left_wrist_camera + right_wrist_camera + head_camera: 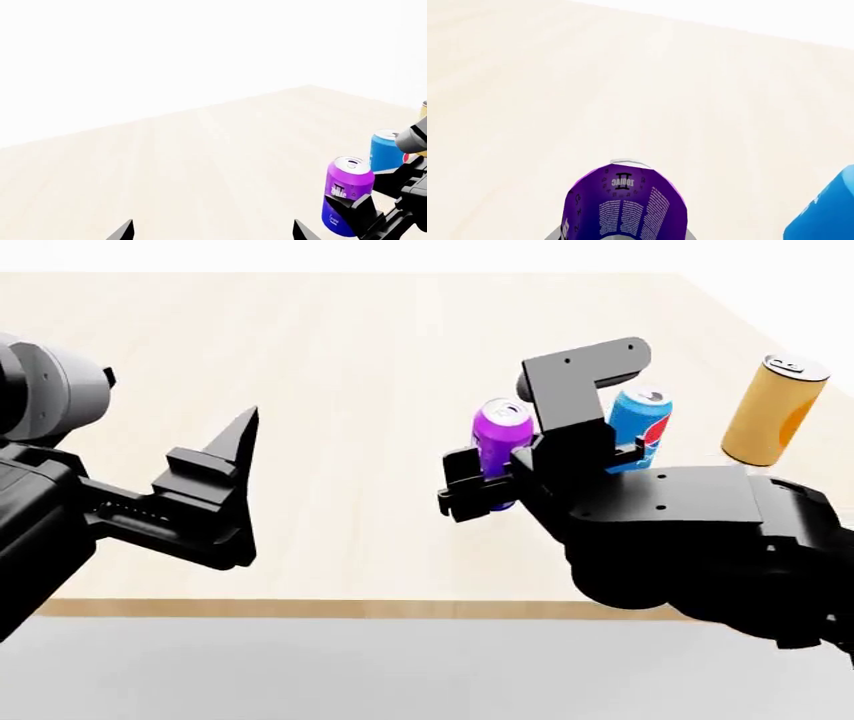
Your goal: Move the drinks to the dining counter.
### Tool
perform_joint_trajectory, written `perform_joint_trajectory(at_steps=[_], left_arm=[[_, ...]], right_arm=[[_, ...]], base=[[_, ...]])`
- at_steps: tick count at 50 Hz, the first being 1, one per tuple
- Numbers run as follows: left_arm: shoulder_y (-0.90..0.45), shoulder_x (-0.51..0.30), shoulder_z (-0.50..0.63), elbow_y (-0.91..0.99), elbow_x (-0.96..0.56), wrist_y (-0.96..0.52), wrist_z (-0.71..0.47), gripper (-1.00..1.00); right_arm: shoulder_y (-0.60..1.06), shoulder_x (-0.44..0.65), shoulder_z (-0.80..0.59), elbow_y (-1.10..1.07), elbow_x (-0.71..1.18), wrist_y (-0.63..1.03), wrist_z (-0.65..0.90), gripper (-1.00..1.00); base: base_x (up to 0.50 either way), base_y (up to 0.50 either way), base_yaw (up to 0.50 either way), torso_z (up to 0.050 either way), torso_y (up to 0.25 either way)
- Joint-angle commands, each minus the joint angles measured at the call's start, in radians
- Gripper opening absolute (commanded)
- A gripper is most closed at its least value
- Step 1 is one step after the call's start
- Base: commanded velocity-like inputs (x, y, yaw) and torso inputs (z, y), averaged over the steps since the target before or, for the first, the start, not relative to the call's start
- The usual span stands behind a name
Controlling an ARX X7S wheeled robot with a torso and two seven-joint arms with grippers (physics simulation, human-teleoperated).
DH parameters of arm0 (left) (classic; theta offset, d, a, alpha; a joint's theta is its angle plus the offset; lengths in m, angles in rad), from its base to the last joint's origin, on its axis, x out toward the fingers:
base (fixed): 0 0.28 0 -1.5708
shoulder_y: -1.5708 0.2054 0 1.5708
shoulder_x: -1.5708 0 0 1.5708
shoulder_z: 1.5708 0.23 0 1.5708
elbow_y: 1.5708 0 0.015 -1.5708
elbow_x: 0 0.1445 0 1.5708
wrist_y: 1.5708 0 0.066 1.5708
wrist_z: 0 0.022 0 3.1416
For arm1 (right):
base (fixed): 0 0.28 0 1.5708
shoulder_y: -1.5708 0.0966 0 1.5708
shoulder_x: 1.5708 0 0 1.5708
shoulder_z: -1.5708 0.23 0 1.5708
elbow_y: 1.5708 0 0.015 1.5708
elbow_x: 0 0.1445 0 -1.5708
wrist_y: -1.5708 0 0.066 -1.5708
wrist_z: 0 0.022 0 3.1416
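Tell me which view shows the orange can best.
The head view: the orange can stands whole and upright on the dining counter. The left wrist view catches only a sliver at the frame edge; the right wrist view misses it.

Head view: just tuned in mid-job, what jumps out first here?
The right gripper sits around the upright purple can on the pale counter; whether it grips is unclear. Just beyond stands the blue can, with the orange can farther toward the robot's right. The left gripper hangs open and empty over the counter's near edge.
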Motion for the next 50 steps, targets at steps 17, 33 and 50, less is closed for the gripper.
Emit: perform_joint_trajectory(at_steps=[17,33,50], left_arm=[[0.005,-0.001,-0.002,0.000,0.003,0.001,0.002,1.00],[0.011,-0.001,-0.003,0.003,0.006,0.001,0.002,1.00],[-0.011,0.010,0.004,-0.002,-0.007,-0.007,-0.009,1.00]], right_arm=[[0.006,0.003,0.013,0.006,-0.016,0.019,0.002,1.00],[0.073,0.029,0.060,-0.053,0.016,0.029,0.013,1.00],[0.221,0.090,0.160,-0.120,0.108,0.049,0.054,1.00]], base=[[0.00,0.00,0.00,0.000,0.000],[0.00,0.00,0.00,0.000,0.000],[0.00,0.00,0.00,0.000,0.000]])
